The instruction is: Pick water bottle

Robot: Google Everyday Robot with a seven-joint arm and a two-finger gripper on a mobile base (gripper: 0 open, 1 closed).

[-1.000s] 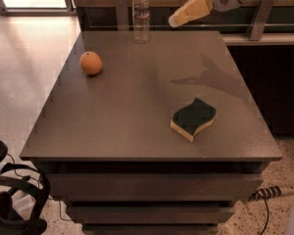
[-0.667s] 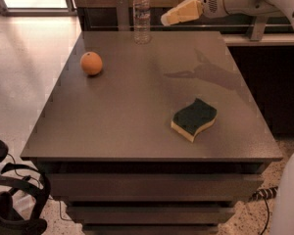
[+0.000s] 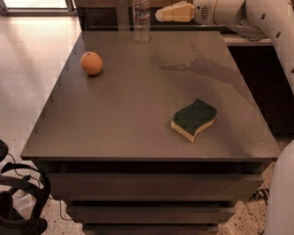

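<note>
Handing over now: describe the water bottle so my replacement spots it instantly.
Start at the grey table: at its far edge stands the water bottle, beside the gripper, which hovers apart from it. It is the only tall, clear, white-capped thing; the orange and green sponge lie low and nearer.

The gripper (image 3: 161,14) hung just beside the water bottle (image 3: 141,18), its arm (image 3: 269,9) cut off by the right edge; the bottle's label print was too small to read; a black object (image 3: 10,199) at lower left ran past the left edge.
</note>
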